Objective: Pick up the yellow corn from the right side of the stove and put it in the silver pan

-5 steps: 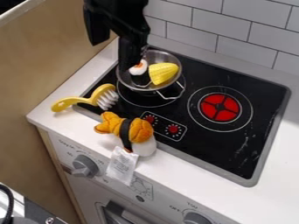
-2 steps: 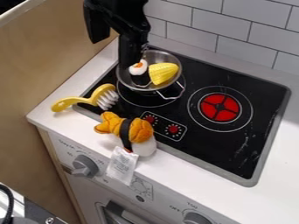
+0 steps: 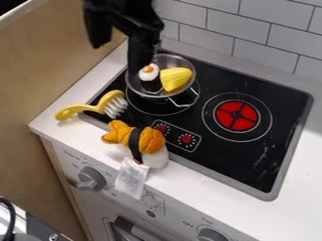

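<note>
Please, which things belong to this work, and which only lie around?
Seemingly used:
black gripper
white-and-black rounded toy beside it
round silver metal pan

Lying around:
yellow ridged corn toy
yellow white-bristled brush
orange-white plush toy

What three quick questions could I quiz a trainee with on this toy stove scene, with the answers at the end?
1. True or false: the yellow brush with white bristles rests partly on the white counter.
2. Which thing lies in the round silver metal pan with the black-and-white toy sushi: (a) an orange plush piece, (b) the yellow ridged toy corn, or (c) a grey knob?
3. Fill in left or right, as pictured: the black two-finger gripper hangs down at the ____ side of the pan.

Key: 1. True; 2. b; 3. left.
</note>
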`<state>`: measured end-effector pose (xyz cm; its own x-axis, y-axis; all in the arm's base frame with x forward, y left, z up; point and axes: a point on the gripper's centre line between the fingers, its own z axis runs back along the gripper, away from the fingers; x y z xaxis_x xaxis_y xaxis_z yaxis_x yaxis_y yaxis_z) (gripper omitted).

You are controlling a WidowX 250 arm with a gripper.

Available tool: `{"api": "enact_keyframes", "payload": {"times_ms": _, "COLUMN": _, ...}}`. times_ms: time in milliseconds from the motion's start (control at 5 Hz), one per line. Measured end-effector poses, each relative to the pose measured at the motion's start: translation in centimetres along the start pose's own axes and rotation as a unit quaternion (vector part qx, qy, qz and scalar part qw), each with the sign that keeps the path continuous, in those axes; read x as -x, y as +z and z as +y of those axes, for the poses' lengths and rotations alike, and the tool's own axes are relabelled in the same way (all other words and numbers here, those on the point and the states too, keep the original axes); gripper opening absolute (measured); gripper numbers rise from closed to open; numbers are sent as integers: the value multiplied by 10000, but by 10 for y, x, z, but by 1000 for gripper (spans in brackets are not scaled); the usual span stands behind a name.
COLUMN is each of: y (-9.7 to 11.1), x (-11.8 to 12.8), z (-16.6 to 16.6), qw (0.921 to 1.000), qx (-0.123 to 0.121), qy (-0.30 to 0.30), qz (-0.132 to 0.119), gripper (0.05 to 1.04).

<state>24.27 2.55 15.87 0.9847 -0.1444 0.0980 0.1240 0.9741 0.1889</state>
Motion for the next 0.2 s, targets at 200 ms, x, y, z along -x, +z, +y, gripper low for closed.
{"api": "enact_keyframes", "payload": {"times_ms": 200, "y": 11, "x": 5, "z": -12, "qw": 9985, "qx": 257, "qy": 434, "qz": -198, "gripper": 1001}}
